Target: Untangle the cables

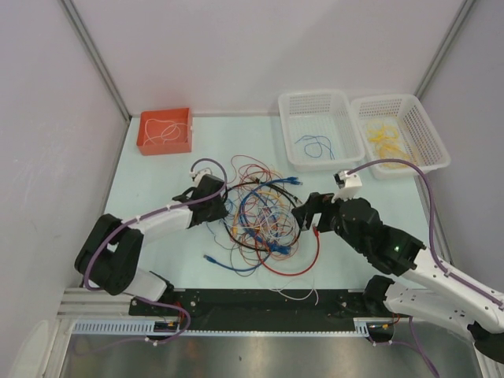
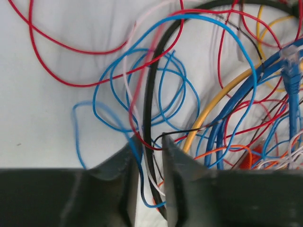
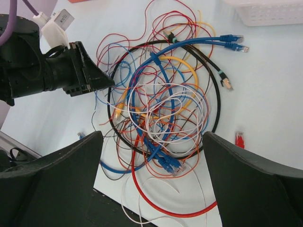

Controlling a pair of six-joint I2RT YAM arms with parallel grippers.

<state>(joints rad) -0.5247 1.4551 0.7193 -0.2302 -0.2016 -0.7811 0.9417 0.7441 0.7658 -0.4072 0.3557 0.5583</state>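
**Step in hand: separating one strand at the left edge of the heap**

1. Location. The cables (image 1: 264,216) lie as one knotted heap in the middle of the tabletop (image 1: 157,181), between the two arms. A few loose strands lie in the orange bin (image 1: 165,113) at upper left and in the white baskets (image 1: 313,94) at upper right.

2. Left pincer (image 2: 150,184). It sits at the lower centre of its wrist view, its jaws standing close with a narrow gap. A thin blue wire (image 2: 136,158), a white strand, a thin dark strand and the thick black cable run through that gap. Whether the pads already bite on them cannot be told.

3. Right pincer (image 3: 151,142). It is spread wide and carries nothing. It hangs well above the right edge of the heap, low in its wrist view.

4. Recommended practice.
   - Close on one strand only. With four strands in the gap, a pull is likely to drag the whole heap.
   - If several are caught, reposition toward the blue loop (image 2: 74,125) at the left of the frame. It lies on bare tabletop, more apart from the rest.
   - Get the thick black cable (image 2: 150,94) out of the jaws. It runs down between them and rings most of the heap.
   - Draw slowly toward the left of the top view. Stop if the heap follows.
   - Lower the right pincer onto the heap as an anchor.

5. Hazard. The plug ends (image 3: 234,41) will probably snag on crossing loops, so feed them through, not by force.
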